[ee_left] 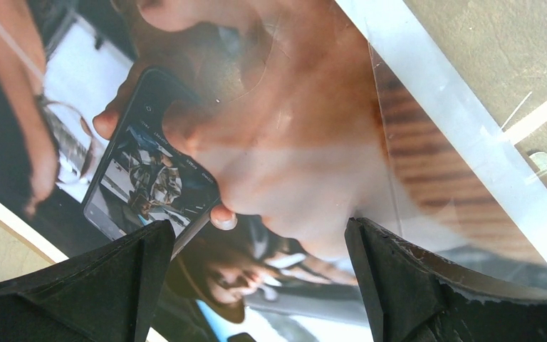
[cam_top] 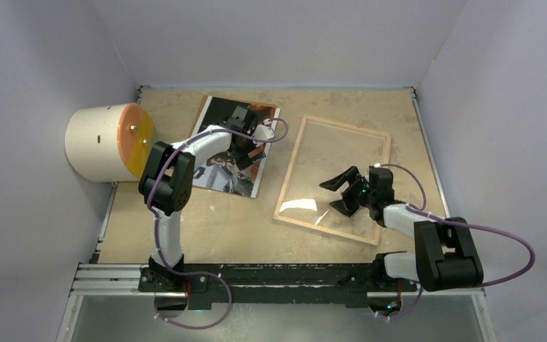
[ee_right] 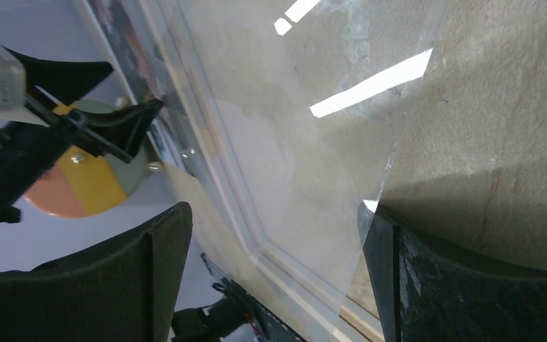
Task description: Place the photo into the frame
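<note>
Evidently the photo (cam_top: 221, 112), upper left of centre in the top view, looks light, floppy and slick, best pinched at 1 free edge; the left gripper (ee_left: 256, 235) hovers spread above it; the right gripper (ee_right: 274, 210) hangs spread over the glass-paned frame (cam_top: 290, 167), centre right.

The left arm (cam_top: 198, 144) hides part of the photo (cam_top: 222, 175).

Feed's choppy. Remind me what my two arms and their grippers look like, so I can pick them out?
The left arm and right arm both have white tubular links joined by boxy black joint housings, on black bases. A purple cable loops along each one. The left gripper and right gripper each have two matte black, wedge-shaped fingers with rough edges.
</note>
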Controlling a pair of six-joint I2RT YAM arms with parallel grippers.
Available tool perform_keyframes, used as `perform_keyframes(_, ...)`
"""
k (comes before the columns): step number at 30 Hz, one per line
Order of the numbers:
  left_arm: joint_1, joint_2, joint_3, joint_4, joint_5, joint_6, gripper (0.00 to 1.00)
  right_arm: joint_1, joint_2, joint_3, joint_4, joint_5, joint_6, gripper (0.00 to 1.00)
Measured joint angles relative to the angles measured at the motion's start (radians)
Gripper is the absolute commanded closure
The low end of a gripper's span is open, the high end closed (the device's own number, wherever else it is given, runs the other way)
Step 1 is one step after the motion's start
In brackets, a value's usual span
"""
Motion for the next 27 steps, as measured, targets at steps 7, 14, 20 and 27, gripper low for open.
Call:
perform_keyframes(7,-0.001,0.000,-0.003,0.003,0.000,0.001,0.00,0.001,0.021,-0.150,0.342,0.000,0.171,0.22)
perform_keyframes(14,-0.019,0.000,-0.003,0.002,0.000,0.004,0.00,0.005,0.037,-0.197,0.537,0.002,0.250,0.35)
perform_keyframes(20,-0.039,0.000,-0.003,-0.001,-0.003,0.021,0.00,0.005,0.039,-0.195,0.641,0.001,0.261,0.50)
perform_keyframes(27,-0.042,-0.001,-0.002,-0.011,0.012,0.028,0.00,0.005,0.105,-0.132,0.645,-0.009,0.222,0.88)
